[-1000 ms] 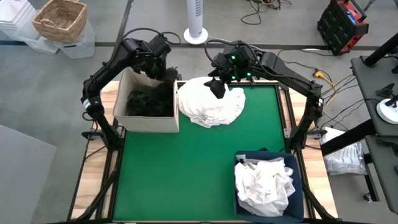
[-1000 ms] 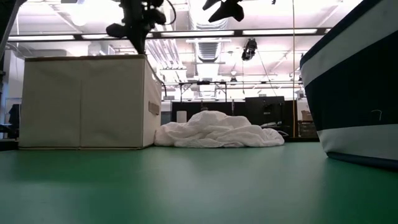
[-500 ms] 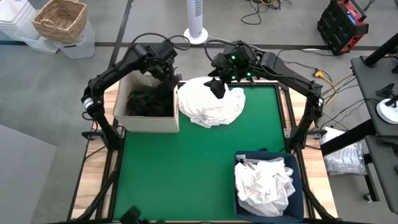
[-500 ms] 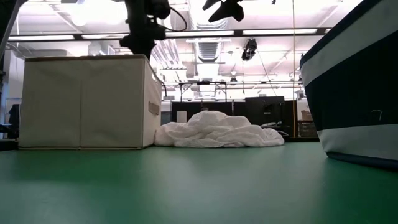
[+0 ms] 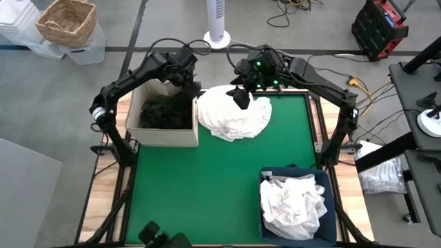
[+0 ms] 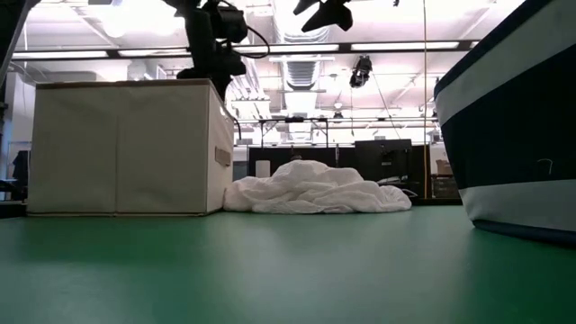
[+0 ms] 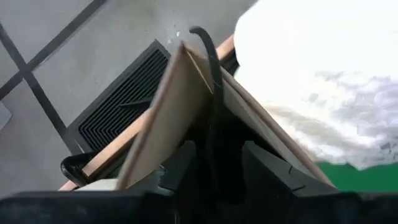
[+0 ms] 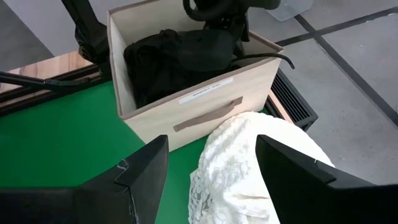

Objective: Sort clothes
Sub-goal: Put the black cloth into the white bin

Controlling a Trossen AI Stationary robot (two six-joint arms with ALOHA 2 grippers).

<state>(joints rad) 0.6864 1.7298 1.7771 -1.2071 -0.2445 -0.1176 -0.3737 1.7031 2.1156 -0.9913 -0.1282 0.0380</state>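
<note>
A beige box [image 5: 162, 136] at the table's far left holds dark clothes [image 5: 162, 110]. My left gripper [image 5: 187, 86] hangs over the box's far right corner, fingers parted, with a dark garment [image 7: 217, 134] between them. One strip of this garment [image 8: 273, 57] drapes over the box's wall. A pile of white clothes [image 5: 234, 117] lies on the green mat right of the box. My right gripper [image 5: 240, 98] hovers open above that pile, touching nothing. More white clothes [image 5: 293, 203] fill the navy bin [image 5: 333, 207] at the near right. My left gripper slants down from above at the box's far right corner, and a strip of the dark garment [image 7: 214, 93] runs between its parted fingers [image 7: 186, 162]. I cannot tell whether they touch it. The garment's bulk rests on the dark pile in the box.
The green mat [image 5: 193, 193] lies bare at the near left and centre. A white fan stand [image 5: 217, 31] is just beyond the table's far edge. A wicker basket [image 5: 67, 21] sits on plastic bins, far left.
My left gripper has come down toward the box's far right corner, shifted a little toward the white pile, and rolled about its own axis. The dark garment that hung below it has sunk into the box.
</note>
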